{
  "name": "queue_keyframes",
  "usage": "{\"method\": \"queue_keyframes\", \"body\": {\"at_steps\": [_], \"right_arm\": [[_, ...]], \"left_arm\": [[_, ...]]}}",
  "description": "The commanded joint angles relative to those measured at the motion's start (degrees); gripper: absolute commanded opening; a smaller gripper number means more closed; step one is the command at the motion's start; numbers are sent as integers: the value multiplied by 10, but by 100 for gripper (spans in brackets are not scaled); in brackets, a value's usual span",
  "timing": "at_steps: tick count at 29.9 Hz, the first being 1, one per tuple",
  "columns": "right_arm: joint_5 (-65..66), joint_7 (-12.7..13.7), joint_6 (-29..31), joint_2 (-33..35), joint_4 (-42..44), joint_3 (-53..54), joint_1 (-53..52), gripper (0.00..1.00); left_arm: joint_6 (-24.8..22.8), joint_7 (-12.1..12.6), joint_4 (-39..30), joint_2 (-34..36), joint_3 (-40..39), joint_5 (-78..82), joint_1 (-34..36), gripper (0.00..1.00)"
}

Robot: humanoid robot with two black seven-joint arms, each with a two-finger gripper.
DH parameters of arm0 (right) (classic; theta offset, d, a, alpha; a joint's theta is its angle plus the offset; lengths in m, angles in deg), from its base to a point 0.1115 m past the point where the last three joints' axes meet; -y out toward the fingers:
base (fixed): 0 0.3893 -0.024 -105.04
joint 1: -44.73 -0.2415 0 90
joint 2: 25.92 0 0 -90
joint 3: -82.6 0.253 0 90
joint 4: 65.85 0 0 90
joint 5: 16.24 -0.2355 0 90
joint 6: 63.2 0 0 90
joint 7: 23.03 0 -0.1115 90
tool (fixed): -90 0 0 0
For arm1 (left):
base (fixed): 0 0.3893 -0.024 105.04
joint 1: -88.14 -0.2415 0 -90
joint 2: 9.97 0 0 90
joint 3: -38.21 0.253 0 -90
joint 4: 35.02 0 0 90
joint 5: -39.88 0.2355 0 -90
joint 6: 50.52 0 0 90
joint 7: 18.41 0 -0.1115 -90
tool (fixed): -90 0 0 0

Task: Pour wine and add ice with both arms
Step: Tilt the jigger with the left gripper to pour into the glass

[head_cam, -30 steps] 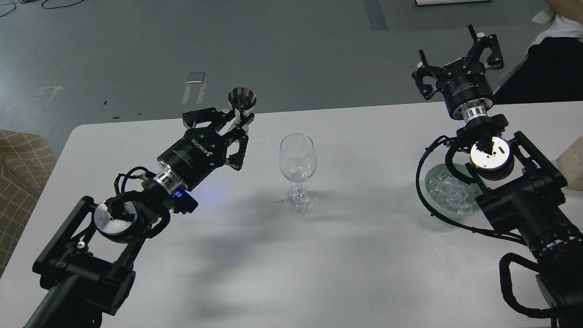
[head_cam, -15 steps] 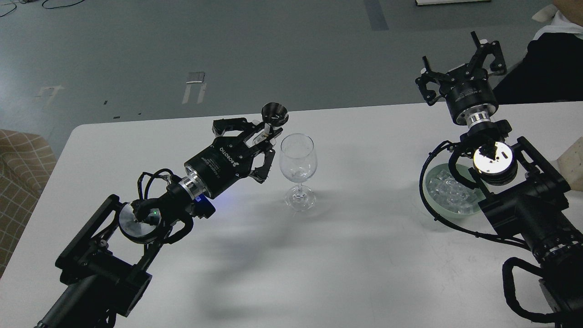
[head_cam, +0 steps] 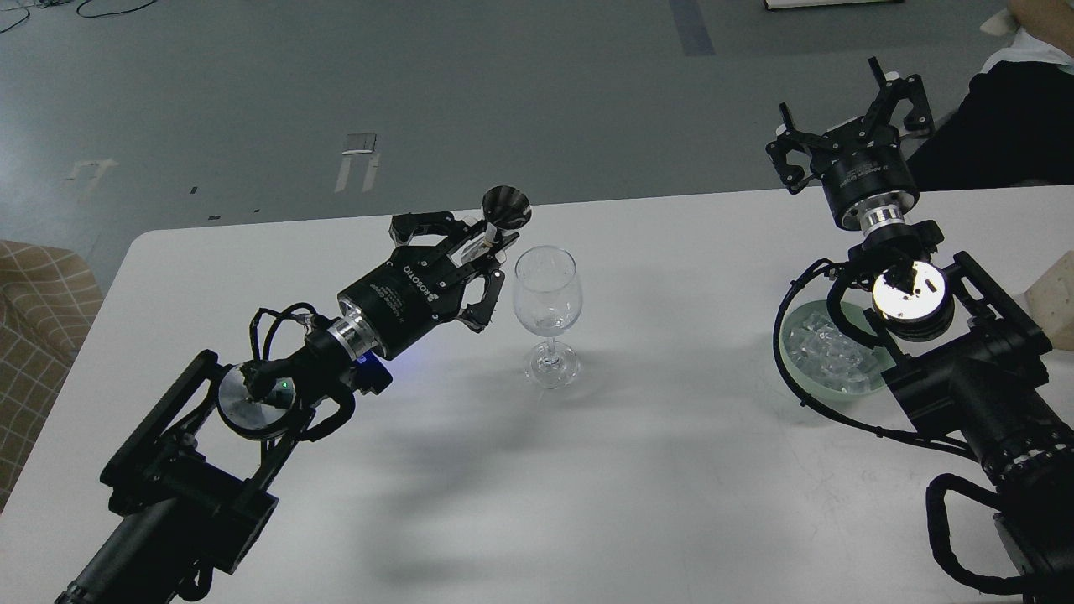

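Observation:
A clear wine glass (head_cam: 547, 312) stands upright mid-table. My left gripper (head_cam: 480, 247) is shut on the stem of a small steel measuring cup (head_cam: 505, 207), held tilted just left of and above the glass rim. The ice (head_cam: 831, 354), several small clear cubes, lies in a pale green bowl (head_cam: 794, 334) at the right, partly hidden by my right arm. My right gripper (head_cam: 852, 117) is open and empty, raised above the table's far edge behind the bowl.
The white table (head_cam: 654, 470) carries the glass, the bowl and a pale object. A checked chair (head_cam: 38, 319) stands at the left edge. A person in dark clothes (head_cam: 1007, 126) is at the far right. A pale object (head_cam: 1059, 294) sits at the right edge.
My left gripper has carried the measuring cup rightward to just beside the glass rim, tilting it. My right gripper lowered slightly and then held still.

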Motion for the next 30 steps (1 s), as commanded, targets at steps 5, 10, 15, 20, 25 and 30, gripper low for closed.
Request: {"method": "queue_keyframes", "body": {"at_steps": [5,10,15,20,25,30], "right_arm": [[0,0,0,0,1,-1,1,100],[1,0,0,0,3,0,-1,100],[1,0,0,0,5,0,0,100],[1,-1,0,0,5,0,-1,100],[1,-1,0,1,6,-1,-1,100],[1,0,1,2,10,-1,-2,100]], "left_arm": [[10,2,0,-3,1,31,5,26],[12,2,11,1,0,55,8,26],[10,2,13,3,-1,59,8,26],[10,2,12,5,-1,60,13,26],[11,4,12,5,0,70,28,26],[10,23,12,5,1,76,38,26]]}}
